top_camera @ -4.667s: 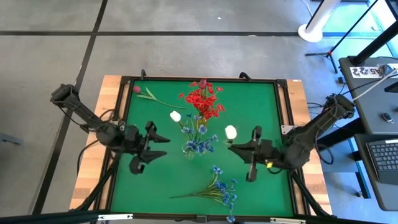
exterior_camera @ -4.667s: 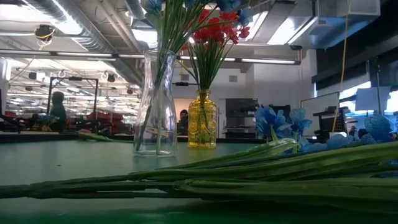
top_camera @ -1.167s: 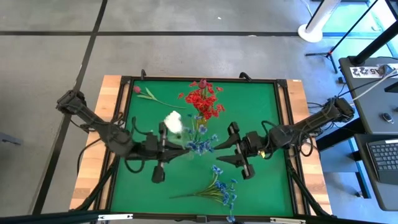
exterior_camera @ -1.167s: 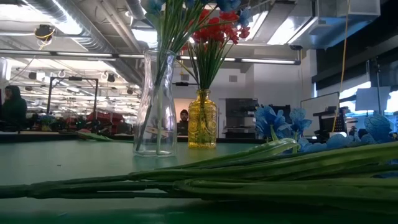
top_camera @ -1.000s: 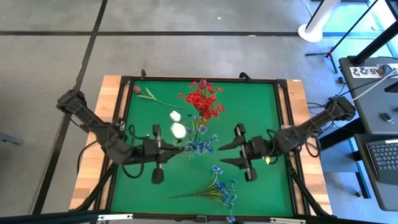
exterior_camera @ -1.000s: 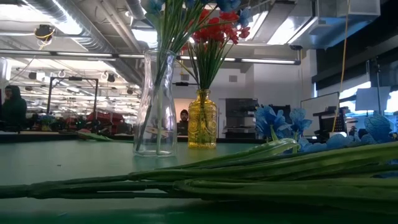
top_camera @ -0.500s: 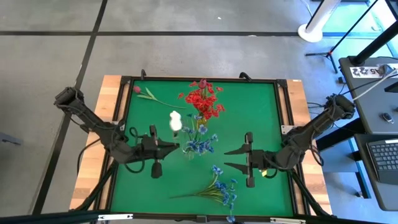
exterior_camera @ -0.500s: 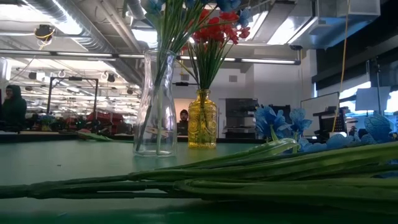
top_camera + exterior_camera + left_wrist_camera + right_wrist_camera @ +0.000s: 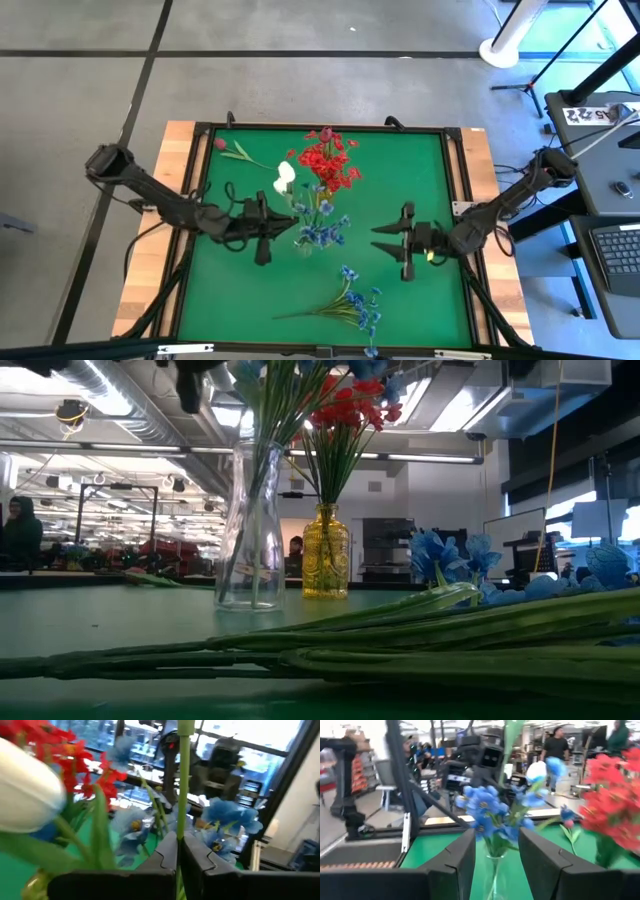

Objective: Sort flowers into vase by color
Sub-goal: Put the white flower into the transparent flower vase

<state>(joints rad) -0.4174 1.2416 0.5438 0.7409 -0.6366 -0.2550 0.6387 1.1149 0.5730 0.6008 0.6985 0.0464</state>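
Left gripper (image 9: 277, 227): clenched on a thin green stem (image 9: 183, 775), hanging just beside the clear glass vase (image 9: 250, 525) at the table's middle; the white buds (image 9: 284, 177) stand above it.
Right gripper (image 9: 382, 240): jaws parted, holding nothing, moving to the right of the clear vase and apart from it.
Clear vase: already carries blue clusters (image 9: 321, 233); in the high view they crowd its mouth.
Yellow vase (image 9: 326, 552): behind the clear one, filled with red clusters (image 9: 326, 161).
Loose flowers: a blue bunch (image 9: 358, 301) lies near the front edge of the green mat (image 9: 420, 165); a pink bud (image 9: 219, 144) lies at the far left corner.
Risk, stem: thin and pinched low down, it may swing or twist and miss the narrow neck.
Risk, vase: light glass; a sideways push from stem or fingers could tip it.
Risk, sorting: white among blue would probably mix colours.
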